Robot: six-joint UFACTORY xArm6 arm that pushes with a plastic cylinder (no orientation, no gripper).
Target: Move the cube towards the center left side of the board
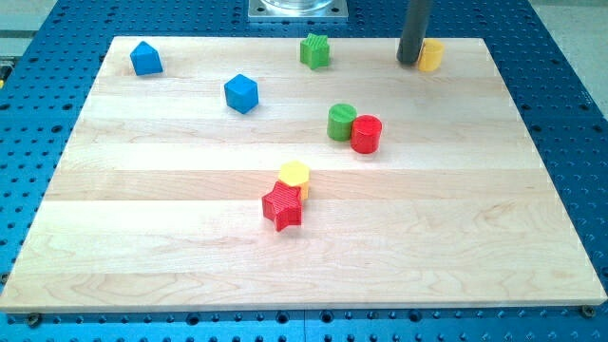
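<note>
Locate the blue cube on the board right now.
The blue cube sits in the upper left part of the wooden board, between the blue triangular block and the green star, far from my tip.

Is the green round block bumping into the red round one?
Touching. The camera view shows the green cylinder pressed against the red cylinder, no board visible between them.

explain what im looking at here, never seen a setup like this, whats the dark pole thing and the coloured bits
There is one picture, from one camera looking down at a wooden board. The dark pole is a robot arm's rod; it has no claw and holds nothing. Its lower end, my tip, slides on the board and pushes blocks. It stands at the view's top right, right beside a yellow block. Also on the board: a blue cube, a blue triangular block, a green star, a green cylinder touching a red cylinder, and a yellow hexagon against a red star.
</note>
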